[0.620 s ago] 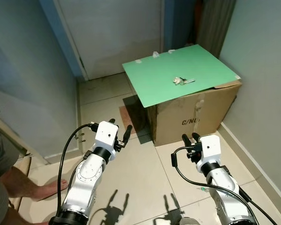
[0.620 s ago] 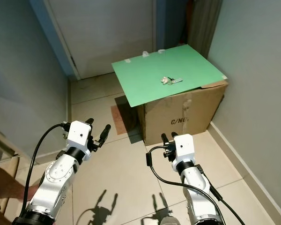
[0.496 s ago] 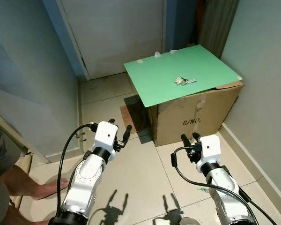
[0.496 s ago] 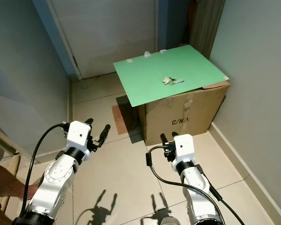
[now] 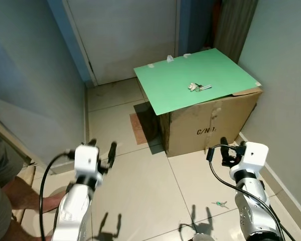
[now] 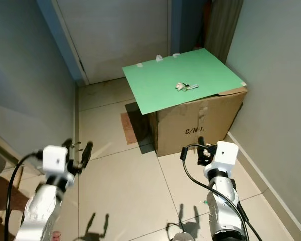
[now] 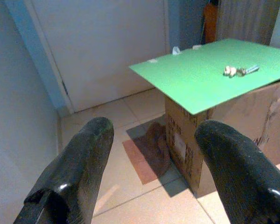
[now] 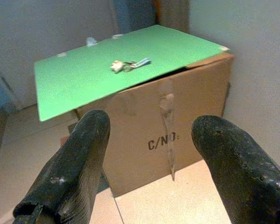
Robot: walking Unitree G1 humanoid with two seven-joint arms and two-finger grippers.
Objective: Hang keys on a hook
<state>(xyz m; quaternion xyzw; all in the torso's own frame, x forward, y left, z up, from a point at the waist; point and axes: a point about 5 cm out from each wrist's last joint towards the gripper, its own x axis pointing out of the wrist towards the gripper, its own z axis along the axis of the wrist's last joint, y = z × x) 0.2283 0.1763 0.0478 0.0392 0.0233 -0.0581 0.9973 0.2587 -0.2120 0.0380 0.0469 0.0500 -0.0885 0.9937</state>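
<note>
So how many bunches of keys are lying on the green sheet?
1. A single bunch of keys lies on the green sheet covering the cardboard box, near its middle. No other bunch shows there.

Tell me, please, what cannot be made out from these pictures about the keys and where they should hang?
- Keys on the green sheet: too small in the eye views to count or to see a ring.
- Hook: the small white pieces at the sheet's far edge are too small to identify.
- Left hand: blurred in the eye views.
- Person: cut off by the left edge.
</note>
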